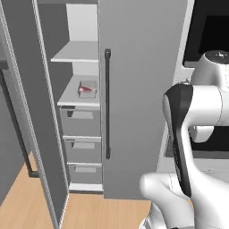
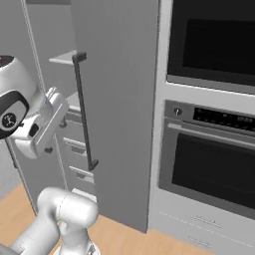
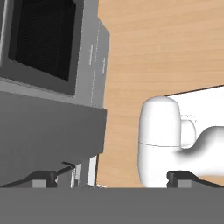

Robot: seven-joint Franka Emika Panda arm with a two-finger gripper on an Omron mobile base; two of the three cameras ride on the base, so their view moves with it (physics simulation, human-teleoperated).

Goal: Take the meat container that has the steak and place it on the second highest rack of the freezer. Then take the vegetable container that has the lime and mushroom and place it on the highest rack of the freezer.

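The freezer (image 1: 82,22) stands with its door (image 1: 24,112) swung wide to the left. A clear meat container (image 1: 87,88) holding the red-pink steak (image 1: 84,90) rests on the second highest rack (image 1: 69,96), just above the grey drawers (image 1: 81,120). The highest rack (image 1: 77,53) is bare; its edge also shows in the right base view (image 2: 64,58). My gripper (image 3: 113,178) is open with nothing between its tips, pointing down at the wooden floor well away from the shelves. The lime, the mushroom and their container are out of view.
A tall grey door with a long dark handle (image 1: 107,103) stands shut right of the freezer opening. Two built-in ovens (image 2: 214,164) fill the wall further right. My folded arm (image 1: 181,134) sits in front of them. Wooden floor (image 3: 166,48) lies below.
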